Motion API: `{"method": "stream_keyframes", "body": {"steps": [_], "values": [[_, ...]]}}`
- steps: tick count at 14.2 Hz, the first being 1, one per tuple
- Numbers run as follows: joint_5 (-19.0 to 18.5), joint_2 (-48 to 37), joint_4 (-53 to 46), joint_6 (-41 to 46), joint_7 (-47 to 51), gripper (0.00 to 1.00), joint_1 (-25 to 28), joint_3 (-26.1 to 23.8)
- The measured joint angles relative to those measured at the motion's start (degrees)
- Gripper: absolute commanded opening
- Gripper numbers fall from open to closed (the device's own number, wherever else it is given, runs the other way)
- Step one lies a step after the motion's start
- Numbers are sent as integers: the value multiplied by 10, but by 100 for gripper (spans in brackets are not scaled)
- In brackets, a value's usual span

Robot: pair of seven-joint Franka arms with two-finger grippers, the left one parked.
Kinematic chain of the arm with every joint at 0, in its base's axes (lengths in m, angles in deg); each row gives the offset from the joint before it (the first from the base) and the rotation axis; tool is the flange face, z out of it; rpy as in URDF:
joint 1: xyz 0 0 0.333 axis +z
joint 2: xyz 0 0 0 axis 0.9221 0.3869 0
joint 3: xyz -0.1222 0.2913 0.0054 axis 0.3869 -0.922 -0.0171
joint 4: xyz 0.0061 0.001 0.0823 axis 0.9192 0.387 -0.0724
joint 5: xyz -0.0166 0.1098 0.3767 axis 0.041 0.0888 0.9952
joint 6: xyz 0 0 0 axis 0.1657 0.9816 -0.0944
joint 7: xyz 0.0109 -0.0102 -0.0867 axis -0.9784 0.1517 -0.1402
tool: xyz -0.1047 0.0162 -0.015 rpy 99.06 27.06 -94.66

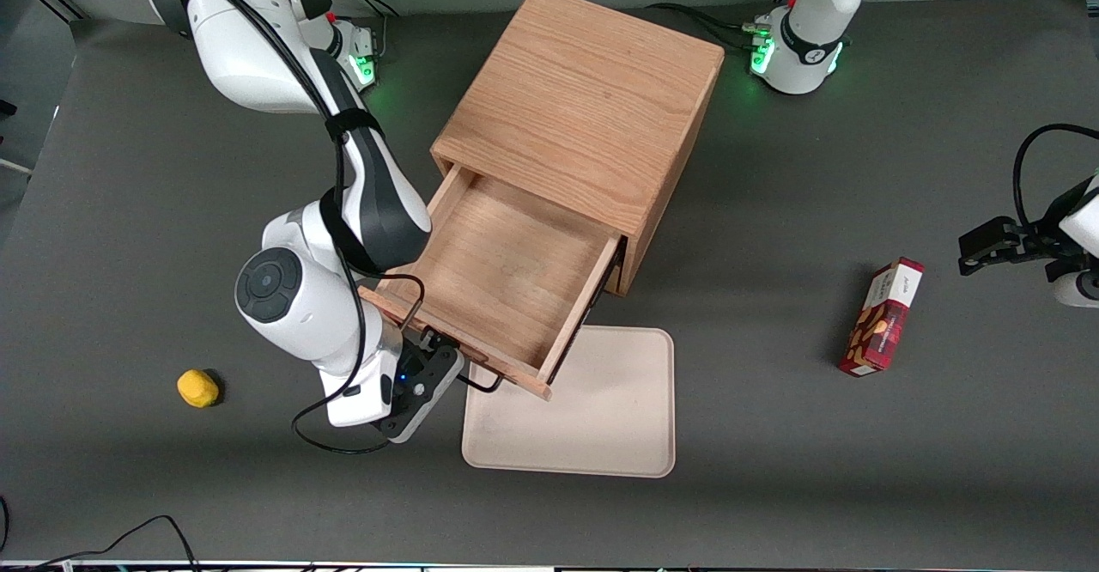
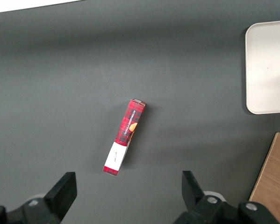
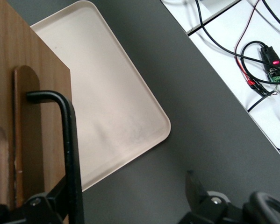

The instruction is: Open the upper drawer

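We see the gripper (image 1: 434,364) at the front of the upper drawer (image 1: 498,267), down by the black wire handle (image 3: 65,154). In the wrist view one finger (image 3: 196,189) stands clear of the handle, w/ dark table between them; the other finger is partly hidden behind the handle, right against the bar. Fingers look spread, handle bar passing close by the partly hidden one; no clamp on it that we can make out. In the front view the wrist housing covers the fingertips, so no confirmation there.

Upper drawer: pulled well out of the oak cabinet (image 1: 584,100), plain wood tray bare to view. Its front panel overhangs the beige tray (image 1: 592,409) on the table. One handle end shows past the gripper in the front view; the rest is hidden under the arm. Lower drawer not visible, covered by the open one.

Yellow lump (image 1: 197,387), small, approx. lemon-shaped, toward the working arm's end of the table; we can't ID it further. Red tartan box (image 1: 883,317) lies flat toward the parked arm's end, well apart from the cabinet; label too small to read. Cables and a small circuit board (image 3: 270,65) sit on a white surface past the table edge.
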Motion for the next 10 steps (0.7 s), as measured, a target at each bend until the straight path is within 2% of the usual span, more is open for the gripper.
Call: {"method": "stream_keyframes", "body": {"steps": [3, 6, 10], "values": [[31, 2, 0, 17, 1, 100, -6, 5], [42, -1, -2, 55, 1, 100, -17, 11], [86, -8, -7, 107, 6, 100, -42, 16]]}}
